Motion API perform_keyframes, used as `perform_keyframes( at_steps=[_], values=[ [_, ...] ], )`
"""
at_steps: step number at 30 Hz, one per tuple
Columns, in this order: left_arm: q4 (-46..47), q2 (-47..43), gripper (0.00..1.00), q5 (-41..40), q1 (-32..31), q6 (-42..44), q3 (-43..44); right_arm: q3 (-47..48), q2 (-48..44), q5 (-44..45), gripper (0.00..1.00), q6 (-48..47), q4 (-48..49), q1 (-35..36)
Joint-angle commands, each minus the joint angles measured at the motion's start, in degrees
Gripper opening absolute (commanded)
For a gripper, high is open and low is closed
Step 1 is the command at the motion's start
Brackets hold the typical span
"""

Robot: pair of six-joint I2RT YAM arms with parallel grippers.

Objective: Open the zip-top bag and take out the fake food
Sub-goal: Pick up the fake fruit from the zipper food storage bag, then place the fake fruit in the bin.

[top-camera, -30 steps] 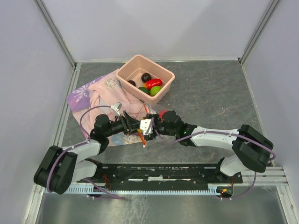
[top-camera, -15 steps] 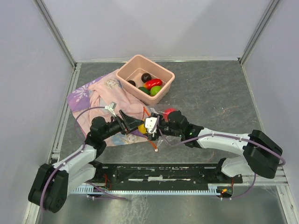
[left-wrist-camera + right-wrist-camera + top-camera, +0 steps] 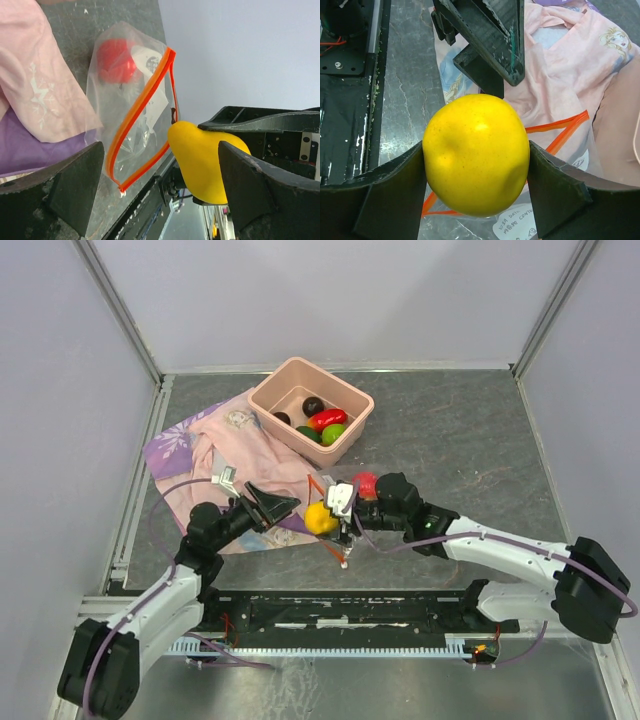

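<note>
While the right gripper [image 3: 476, 170] pinches a glossy, rounded yellow fruit [image 3: 205, 165], the left gripper [image 3: 160, 160] stands spread. Crinkly clear zip-top bag [image 3: 112, 100] gapes open between them, orange-rimmed mouth facing the left gripper, red fruit [image 3: 115, 60] inside.

Left arm [image 3: 165, 592] and right arm [image 3: 505, 552] were white-shelled with black joint housings. Purple cables [image 3: 160, 500] ran along both. The pincer fingers [image 3: 265, 195] were matte black wedges.
</note>
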Motion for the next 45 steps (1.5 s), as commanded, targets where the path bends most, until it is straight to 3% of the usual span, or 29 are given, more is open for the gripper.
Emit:
perform_keyframes(
  at_steps=[1, 15, 23, 28, 31, 45],
  values=[
    [-0.29, -4.3, 0.99, -4.12, 0.3, 3.41, -0.95, 2.88, -2.59, -2.64, 0.45, 5.03, 0.32, -1.64],
    [1.29, -6.3, 0.99, -3.64, 0.32, 1.74, -3.31, 6.5, -0.02, -11.46, 0.45, 22.02, 10.24, -9.57],
    [1.57, -5.05, 0.94, -2.63, 0.3, 1.54, -3.31, 11.3, 4.81, -8.8, 0.45, 33.46, 14.31, -11.63],
    [1.49, -5.2, 0.92, -2.04, 0.23, 1.45, -3.31, 15.01, 9.12, -7.03, 0.44, 43.18, 16.08, -13.81],
    [1.18, -5.7, 0.91, -2.0, 0.28, 1.51, -3.48, 17.03, 11.87, -7.4, 0.38, 49.5, 17.17, -15.06],
    [0.01, -7.36, 0.9, -2.27, 0.3, 1.44, -4.59, 26.63, 24.62, -17.62, 0.33, 76.65, 23.66, -19.3]
  ],
)
